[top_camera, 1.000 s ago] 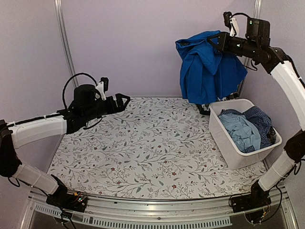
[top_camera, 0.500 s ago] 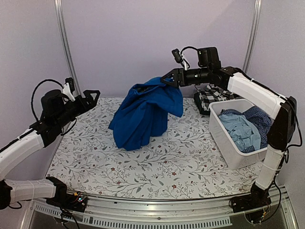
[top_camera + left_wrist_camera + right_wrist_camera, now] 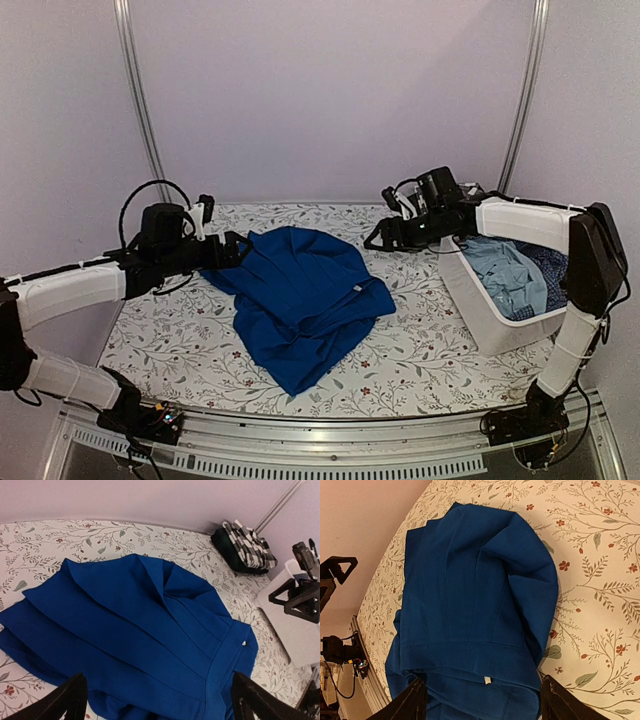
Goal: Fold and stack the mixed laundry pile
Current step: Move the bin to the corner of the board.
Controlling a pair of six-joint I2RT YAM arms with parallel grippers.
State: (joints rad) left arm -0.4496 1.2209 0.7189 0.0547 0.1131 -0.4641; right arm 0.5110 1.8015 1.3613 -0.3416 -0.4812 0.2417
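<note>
A royal blue garment (image 3: pixel 300 300) lies crumpled and partly spread on the middle of the patterned table cover (image 3: pixel 430 350). My left gripper (image 3: pixel 232 250) hovers open at its left edge, and in the left wrist view the blue cloth (image 3: pixel 140 625) fills the space under the wide-apart fingers (image 3: pixel 70 702). My right gripper (image 3: pixel 378 238) is open just off the garment's right side, holding nothing. Its wrist view shows the blue cloth (image 3: pixel 475 595) below the spread fingers (image 3: pixel 560 702). A pale blue garment (image 3: pixel 505 275) and a dark blue check one (image 3: pixel 552 262) lie in the tub.
A white plastic tub (image 3: pixel 490 325) stands at the right side of the table. A black-and-white plaid garment (image 3: pixel 245 545) lies at the back right corner behind the tub. A purple wall closes the back.
The right arm carried the royal blue garment from above the tub leftward and down onto the table, then opened and let it go. The left arm swung in to the garment's left edge.
</note>
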